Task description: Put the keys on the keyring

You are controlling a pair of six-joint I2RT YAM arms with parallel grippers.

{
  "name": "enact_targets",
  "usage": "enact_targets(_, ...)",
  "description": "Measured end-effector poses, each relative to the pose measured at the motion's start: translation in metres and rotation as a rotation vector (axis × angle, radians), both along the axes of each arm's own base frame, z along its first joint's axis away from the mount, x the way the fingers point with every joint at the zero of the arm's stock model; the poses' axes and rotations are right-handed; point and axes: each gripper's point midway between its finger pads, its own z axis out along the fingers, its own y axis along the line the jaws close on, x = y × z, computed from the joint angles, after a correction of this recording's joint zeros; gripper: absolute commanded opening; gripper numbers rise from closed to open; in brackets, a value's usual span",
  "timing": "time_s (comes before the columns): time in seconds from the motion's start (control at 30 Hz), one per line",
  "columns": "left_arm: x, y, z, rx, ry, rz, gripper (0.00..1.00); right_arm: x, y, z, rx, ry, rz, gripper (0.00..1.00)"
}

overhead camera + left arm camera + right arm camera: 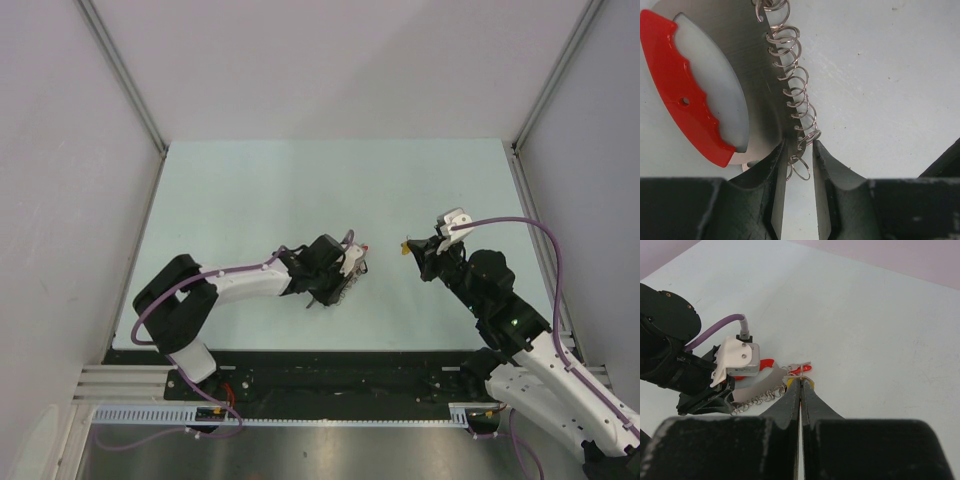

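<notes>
Near edge: both arm bases sit on a black strip along the near edge of the pale, matte tabletop (300, 180).
Left gripper (799, 146): black, ribbed jaws set narrow, parted around a wire ring at the edge of the keyring just above the tabletop, left of centre.
Keyring (747, 75): a flat, brushed-steel, fan-shaped plate carrying a glossy red curved plastic band with a wavy inner edge and a small hole, and a smooth pale grey insert between band and plate.
Wire rings (797, 95): a row of thin, bright steel loops threaded through holes along the plate's edge, overlapping one another; one loop lies between the left jaws.
Right gripper (800, 383): black jaws all but closed, gripping the yellow-orange key by its head.
Yellow-orange key (404, 250): tiny, plastic-headed, held facing the keyring with a short gap between them in the top view.
Red key (801, 369): tiny, glossy red head with a metal blade, at the plate's tip just beyond the right jaws; whether it is threaded on a ring cannot be told.
Open room: bare tabletop stretches beyond both grippers to the far edge, and to both sides.
Far limits: smooth pale walls (330, 60) close the back and sides, with grey metal frame rails (125, 75) running down to the far corners.
</notes>
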Motion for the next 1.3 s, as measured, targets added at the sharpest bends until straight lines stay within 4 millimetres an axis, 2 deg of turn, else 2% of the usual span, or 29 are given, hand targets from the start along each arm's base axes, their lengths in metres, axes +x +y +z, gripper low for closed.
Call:
enact_targets(0.17, 0.004, -0.005, 0.003, -0.008, -0.012, -0.014, 0.31, 0.000, 0.000, -0.001, -0.001, 0.002, 0.000, 0.00)
enact_targets(0.33, 0.003, -0.005, -0.002, 0.003, -0.004, -0.023, 0.30, 0.000, 0.000, -0.001, -0.002, 0.003, 0.001, 0.00)
enact_targets(0.5, 0.004, -0.006, -0.003, 0.003, -0.001, -0.026, 0.25, 0.000, 0.001, -0.001, -0.002, 0.003, 0.001, 0.00)
enact_targets(0.7, 0.003, -0.007, -0.002, 0.000, 0.003, -0.030, 0.15, 0.000, 0.001, -0.001, -0.002, 0.004, 0.002, 0.00)
enact_targets(0.87, 0.002, -0.007, -0.002, -0.003, 0.005, -0.035, 0.01, 0.000, 0.002, -0.001, -0.002, 0.004, 0.008, 0.00)
enact_targets(1.03, 0.000, -0.002, -0.001, 0.016, 0.006, -0.034, 0.00, 0.000, 0.002, -0.001, -0.002, 0.004, 0.008, 0.00)
enact_targets(1.13, 0.002, 0.005, 0.004, 0.050, -0.007, -0.029, 0.00, 0.000, 0.002, -0.001, -0.002, 0.004, 0.008, 0.00)
enact_targets(1.3, 0.017, 0.013, 0.026, 0.103, -0.080, -0.010, 0.00, 0.000, 0.002, -0.001, -0.002, 0.004, 0.008, 0.00)
